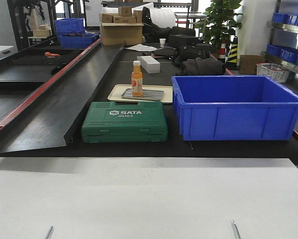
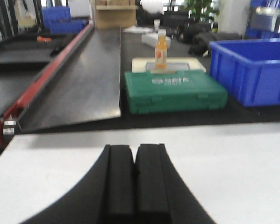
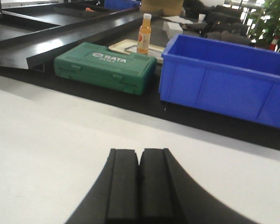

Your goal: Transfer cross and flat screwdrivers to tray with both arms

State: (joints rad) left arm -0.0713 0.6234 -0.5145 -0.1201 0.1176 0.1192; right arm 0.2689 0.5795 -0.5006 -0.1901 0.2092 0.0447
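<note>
Resting inside the small beige tray point(image 1: 116, 93), the grey tray point(image 1: 151, 94) lies towards the back of the black worktop point(image 1: 139, 149). An orange bottle point(image 1: 137, 79) stands upright on its left end. Just in front, a green SATA case point(image 1: 124, 122) lies flat between the tray and the robot. A deep blue bin point(image 1: 236, 117) stands just beside the tray on the right, and a black sloped ramp point(image 1: 64, 104) runs along the left.

Nearest the robot is a white worktop point(image 1: 149, 199). The left tool point(image 2: 134, 156) and the right tool point(image 3: 140, 158) hang over it, each with its fingers pressed together and nothing between them.

At the bottom edge of the front view two thin metal rods point(image 1: 49, 232) point(image 1: 235, 229) are cut off. It cannot be told whether they are screwdriver shafts. Neither wrist view shows them.

In the left wrist view the case and bottle hide most of the grey tray, and the view is blurred. The front view shows the tray's flat surface most clearly.
</note>
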